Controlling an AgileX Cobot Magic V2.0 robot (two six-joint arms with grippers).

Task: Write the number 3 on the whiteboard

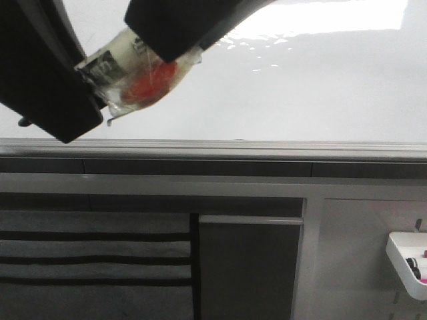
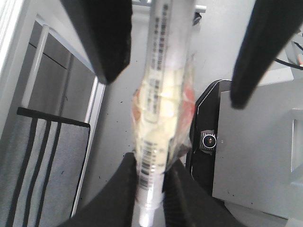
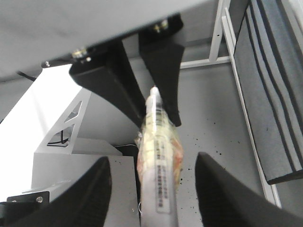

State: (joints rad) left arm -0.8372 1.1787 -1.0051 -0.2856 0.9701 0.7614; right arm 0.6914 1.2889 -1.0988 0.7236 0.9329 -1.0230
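The whiteboard (image 1: 320, 87) is glossy and white, with a bright patch of reflected light near its far edge. Its long side runs left to right, and a grey metal rail (image 1: 267, 148) borders its near edge, just above the dark cabinet panels (image 1: 250, 267). Over the whiteboard's left part a marker (image 1: 127, 67) slants from lower left to upper right. It has a barcoded barrel wrapped in crumpled clear tape, with a red patch (image 1: 150, 83) under the wrap. The left gripper (image 2: 150, 163) is clamped tight on one end of the marker. The right gripper (image 3: 152, 161) straddles the barrel with its fingers (image 3: 94, 189) spread wide, clear of it. A small white tray (image 1: 407, 257) hangs below the whiteboard's right end.
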